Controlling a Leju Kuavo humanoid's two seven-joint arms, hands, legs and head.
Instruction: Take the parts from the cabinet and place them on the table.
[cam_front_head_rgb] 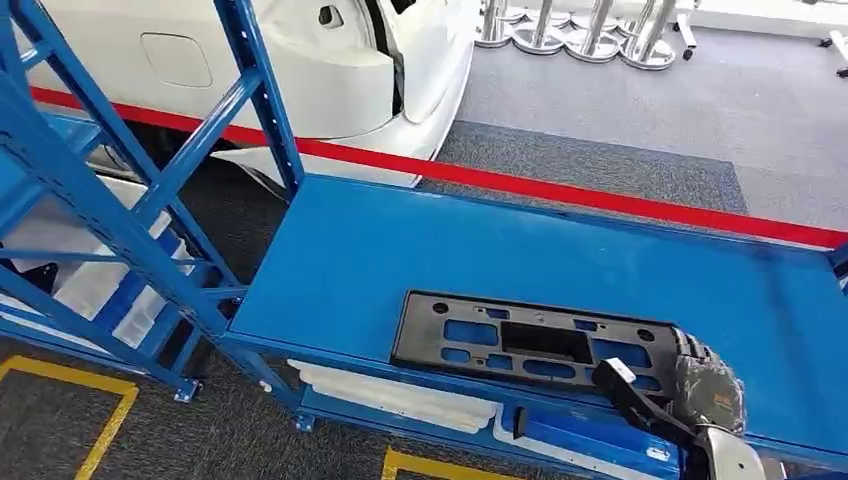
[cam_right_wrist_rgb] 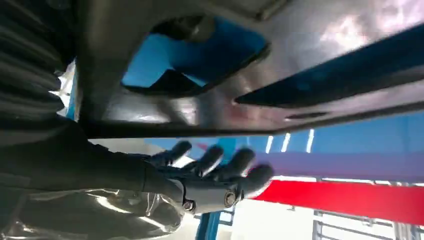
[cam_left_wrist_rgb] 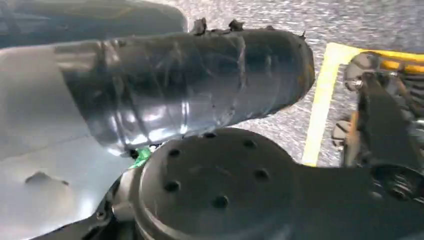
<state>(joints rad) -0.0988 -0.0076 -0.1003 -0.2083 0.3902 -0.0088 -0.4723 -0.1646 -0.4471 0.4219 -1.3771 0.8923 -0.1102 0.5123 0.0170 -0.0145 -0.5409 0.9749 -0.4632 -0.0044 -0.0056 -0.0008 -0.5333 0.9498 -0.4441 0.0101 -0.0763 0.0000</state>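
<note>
A flat black plastic part (cam_front_head_rgb: 530, 340) with several rectangular cut-outs lies on the blue shelf surface (cam_front_head_rgb: 400, 240), near its front edge. My right hand (cam_front_head_rgb: 705, 390) grips the part's right end, with the thumb over the top near the front edge. In the right wrist view the part (cam_right_wrist_rgb: 300, 90) runs just above my right hand (cam_right_wrist_rgb: 200, 185), whose dark fingers (cam_right_wrist_rgb: 235, 167) stretch out beneath it. My left hand (cam_left_wrist_rgb: 175, 85) hangs over the grey carpet, seen as a dark, tape-wrapped shape; its fingers are not readable.
A blue rack frame (cam_front_head_rgb: 100, 200) stands at the left. White trays (cam_front_head_rgb: 390, 395) sit on the level below the shelf. Behind are a white car body (cam_front_head_rgb: 300, 70), a red strip (cam_front_head_rgb: 600, 195) and chrome stands (cam_front_head_rgb: 570, 30). Yellow floor tape (cam_front_head_rgb: 110, 420) marks the carpet.
</note>
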